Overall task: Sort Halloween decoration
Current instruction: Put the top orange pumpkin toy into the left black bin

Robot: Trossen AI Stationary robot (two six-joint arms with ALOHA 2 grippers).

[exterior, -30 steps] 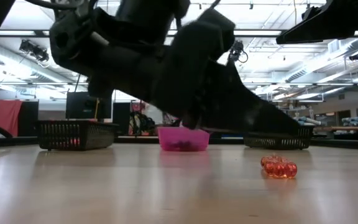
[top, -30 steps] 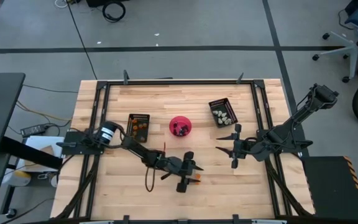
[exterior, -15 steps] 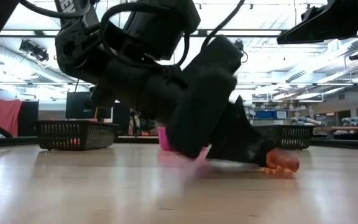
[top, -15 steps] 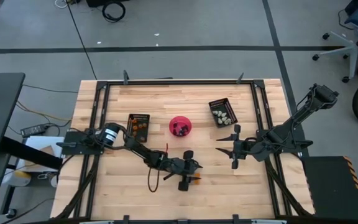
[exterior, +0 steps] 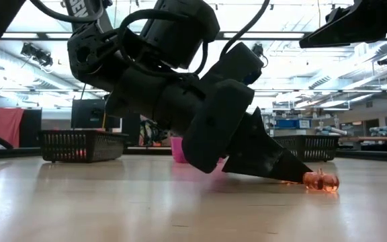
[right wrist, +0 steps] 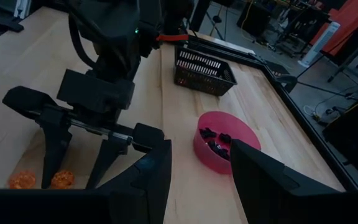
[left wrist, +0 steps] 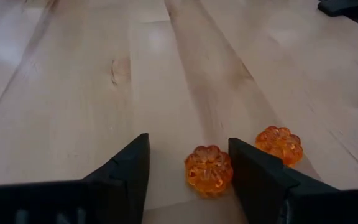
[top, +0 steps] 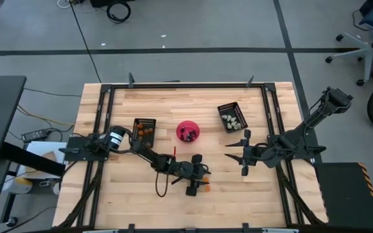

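Orange pumpkin trinket [left wrist: 209, 170] is lying on the pale wood tabletop [top: 122, 194] between the spread fingers [left wrist: 127, 171] of the left end effector [top: 200, 180], which is sitting low over the front middle, jaws open and not gripping. A second orange trinket [left wrist: 279, 144] is resting just beside it, outside the fingers. The pink bowl [top: 188, 131] is holding dark trinkets; black trays [top: 144, 130] are flanking it. The right end effector [top: 236, 155] is hanging open and empty at the right.

I find no legible text, label, brand or number in any view except a few letters on my left arm. My surroundings carry none.
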